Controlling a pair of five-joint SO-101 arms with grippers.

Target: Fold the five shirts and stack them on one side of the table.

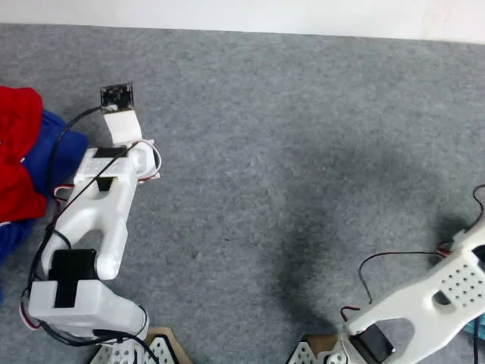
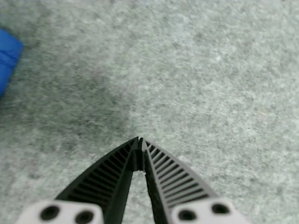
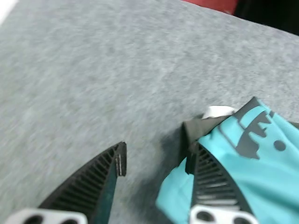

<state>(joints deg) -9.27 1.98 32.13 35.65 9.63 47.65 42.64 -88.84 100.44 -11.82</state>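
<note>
I can read nothing here; the dark print (image 3: 254,126) on the teal shirt (image 3: 243,182) may be lettering, but it is too crumpled to tell.

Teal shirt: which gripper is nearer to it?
Right. The right gripper is open, with the teal shirt below and beyond one finger. The left gripper is shut over bare table near the blue shirt, on the far side.

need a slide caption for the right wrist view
Open right pincer over the grey table, with a dark-printed teal shirt bunched below and beyond one side of it.
</note>
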